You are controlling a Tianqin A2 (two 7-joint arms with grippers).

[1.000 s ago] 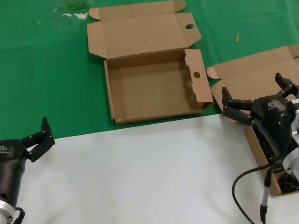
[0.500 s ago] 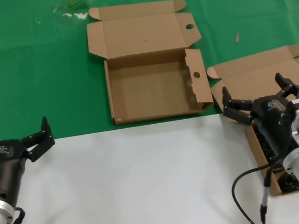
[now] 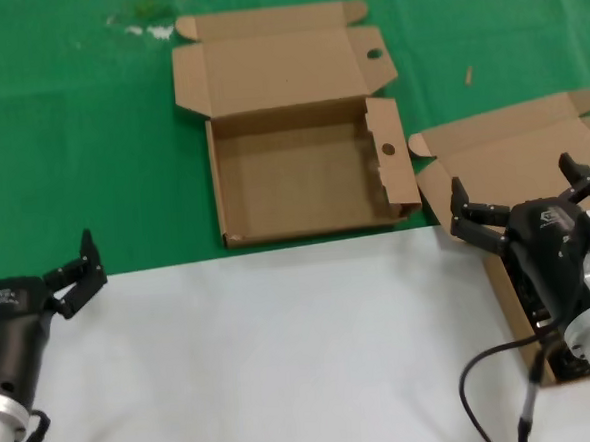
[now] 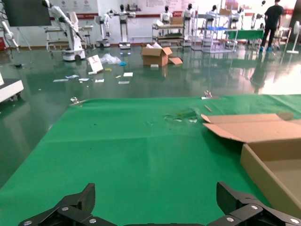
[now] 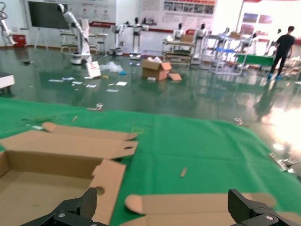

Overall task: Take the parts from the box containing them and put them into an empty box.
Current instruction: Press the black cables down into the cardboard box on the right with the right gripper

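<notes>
Plain brown cardboard makes up the holed empty box [image 3: 302,170] and the plain-lidded box [image 3: 517,162]. Black coiled cables [image 3: 541,306] lie inside the latter. Green cloth [image 3: 80,144] borders a white table surface [image 3: 263,353]. Both grippers [image 3: 73,275] [image 3: 524,202] are black.

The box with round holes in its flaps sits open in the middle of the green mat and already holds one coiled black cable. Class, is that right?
Not quite. The box with round holes in its flaps does sit open in the middle of the green mat, but it holds nothing: the head view shows only its bare cardboard floor.
</notes>
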